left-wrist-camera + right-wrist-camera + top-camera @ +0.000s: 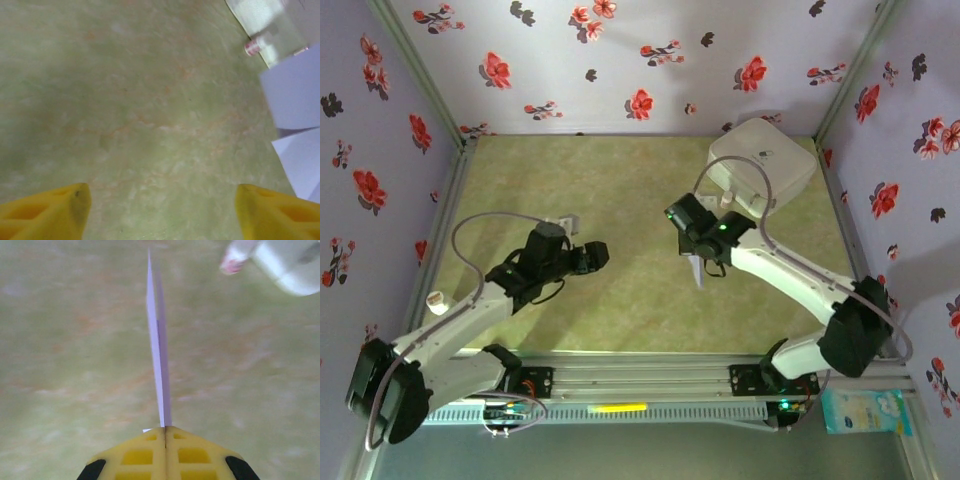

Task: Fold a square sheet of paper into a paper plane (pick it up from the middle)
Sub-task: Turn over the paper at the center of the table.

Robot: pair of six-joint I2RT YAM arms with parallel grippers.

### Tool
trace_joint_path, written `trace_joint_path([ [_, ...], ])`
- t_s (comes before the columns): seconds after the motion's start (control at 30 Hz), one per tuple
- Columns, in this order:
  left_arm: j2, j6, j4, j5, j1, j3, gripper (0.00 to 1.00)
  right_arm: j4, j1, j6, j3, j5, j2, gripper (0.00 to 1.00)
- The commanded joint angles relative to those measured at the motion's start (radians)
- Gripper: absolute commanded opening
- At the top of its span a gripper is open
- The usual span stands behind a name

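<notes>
- Plane (159, 355) is pinched edge-on in the right gripper (165, 432). The jaws are closed tight on one end, and it's up off the mat (620, 310) around mid-table, not far from the box (760, 165).
- Left gripper (162, 195) is spread wide with nothing in it, hovering over the mat, apart from the plane.
- Lavender patches (295, 100) at the edge of our left wrist view might be the plane, but they're too cropped for us to say.
- Worry one: we've only got a thin sliver of paper in the grip, so a quick swing could slide or twist it out.
- Worry two: nothing else holds the folds, so the wings may spring open.
- Worry three: moving toward the box could crumple the nose.
</notes>
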State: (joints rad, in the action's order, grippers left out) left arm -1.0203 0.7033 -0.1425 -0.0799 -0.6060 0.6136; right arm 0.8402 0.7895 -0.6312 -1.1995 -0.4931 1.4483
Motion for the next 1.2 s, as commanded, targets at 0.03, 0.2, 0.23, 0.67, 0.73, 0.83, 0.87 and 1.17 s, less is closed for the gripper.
trace_joint_path([
  [0.03,0.102,0.009,0.001,0.029,0.052,-0.060,0.99,0.263,0.063,-0.030,-0.094,-0.320,0.142,0.00],
  [0.2,0.215,0.068,-0.037,0.015,0.129,-0.102,1.00,0.250,0.144,-0.044,-0.182,-0.322,0.363,0.00],
  [0.23,0.233,0.074,-0.045,0.005,0.147,-0.107,1.00,0.242,0.157,-0.039,-0.204,-0.304,0.401,0.00],
  [0.67,0.416,0.098,-0.147,-0.026,0.247,-0.127,1.00,-0.046,0.238,0.015,-0.328,0.137,0.614,0.09],
  [0.73,0.390,0.093,-0.145,-0.070,0.253,-0.113,1.00,-0.095,0.233,0.017,-0.318,0.218,0.610,0.11],
  [0.83,0.333,0.085,-0.132,-0.121,0.255,-0.088,1.00,-0.153,0.228,0.015,-0.306,0.313,0.593,0.17],
  [0.87,0.314,0.081,-0.126,-0.137,0.255,-0.081,1.00,-0.180,0.222,0.011,-0.291,0.340,0.580,0.20],
  [1.17,0.153,0.105,0.024,-0.309,0.252,-0.066,0.90,-0.580,0.095,-0.166,0.087,0.510,0.212,0.49],
])
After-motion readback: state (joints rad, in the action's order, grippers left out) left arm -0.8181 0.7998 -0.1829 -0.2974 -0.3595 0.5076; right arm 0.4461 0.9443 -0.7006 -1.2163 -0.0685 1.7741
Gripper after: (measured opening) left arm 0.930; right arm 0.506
